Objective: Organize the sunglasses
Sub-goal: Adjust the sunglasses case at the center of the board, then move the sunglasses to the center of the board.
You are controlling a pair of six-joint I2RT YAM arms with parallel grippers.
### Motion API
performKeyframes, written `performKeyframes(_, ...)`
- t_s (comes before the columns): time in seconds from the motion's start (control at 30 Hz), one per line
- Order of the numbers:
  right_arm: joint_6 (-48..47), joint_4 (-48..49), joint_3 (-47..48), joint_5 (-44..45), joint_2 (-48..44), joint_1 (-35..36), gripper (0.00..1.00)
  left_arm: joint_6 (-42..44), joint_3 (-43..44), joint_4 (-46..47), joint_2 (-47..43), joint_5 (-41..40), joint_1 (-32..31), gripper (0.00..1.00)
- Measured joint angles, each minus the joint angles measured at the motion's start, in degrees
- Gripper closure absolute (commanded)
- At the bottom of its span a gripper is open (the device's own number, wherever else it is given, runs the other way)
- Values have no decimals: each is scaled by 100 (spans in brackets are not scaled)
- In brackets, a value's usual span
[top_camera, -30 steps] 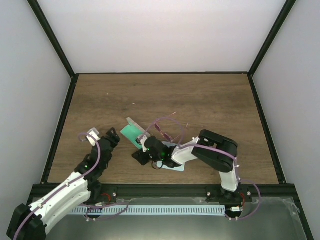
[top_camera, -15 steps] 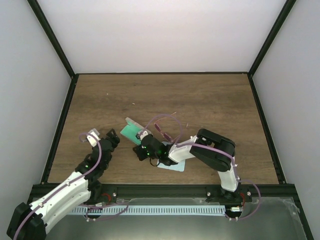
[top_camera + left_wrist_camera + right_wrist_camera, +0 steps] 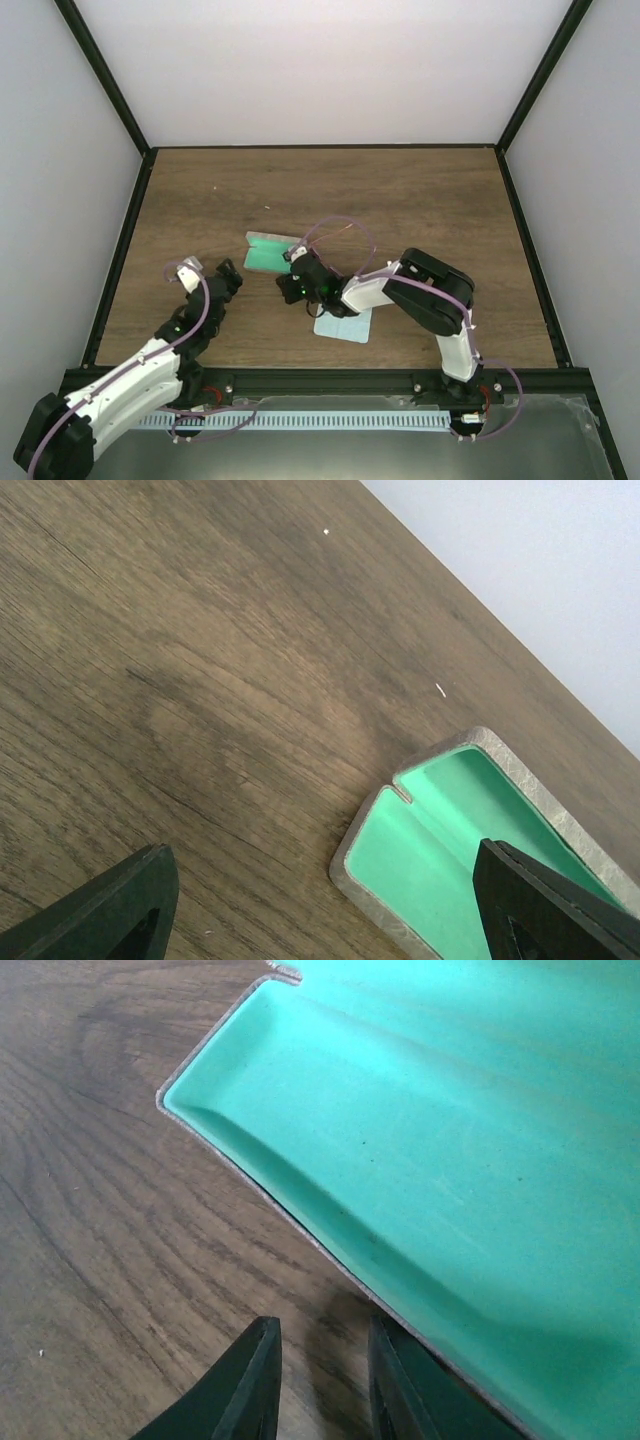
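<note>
Grey rectangular case with green lining [image 3: 265, 254] lying open on brown wooden table [image 3: 420, 200]. Right gripper [image 3: 318, 1385] at case edge, 2 fingers narrowed, nothing held. Left gripper [image 3: 320, 905] spread wide, empty. Pink-tinted sunglasses not discernible, possibly hidden under right arm. Risk: case nudged by fingertips, thin wire arms bent.

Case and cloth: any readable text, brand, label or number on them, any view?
None readable in any view.
Case: plain green lining and grey rim in both wrist views, no print or logo.
Cloth: plain light blue from the top, partly under the right arm; too small to rule out fine print.
Table: bare wood grain.
</note>
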Motion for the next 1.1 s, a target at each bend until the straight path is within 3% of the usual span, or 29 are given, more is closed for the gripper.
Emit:
performKeyframes(0.2, -85, 13, -101, -162, -92, -22, 68, 133, 0, 160, 236, 70, 0, 14)
performKeyframes(0.43, -81, 105, -1152, -289, -1235, 249, 63, 428, 0, 802, 756, 411, 0, 8)
performKeyframes(0.57, -24, 273, -1803, -107, -2090, 330, 64, 588, 0, 1209, 1099, 664, -109, 21)
performKeyframes(0.67, 94, 256, -2323, 273, -2673, 328, 69, 776, 87, 1414, 1528, 702, -529, 31)
performKeyframes(0.8, 330, -7, -2885, 848, -3357, 321, 84, 1078, 664, 1613, 2590, 802, -1252, 56)
performKeyframes(0.93, 638, -564, -3233, 1464, -4087, 264, 94, 1434, 1445, 1891, 3766, 1019, -1674, 60)
performKeyframes(1.1, 931, -1198, -3453, 1893, -4846, 98, 97, 1631, 1781, 2087, 4518, 1480, -1784, 53)
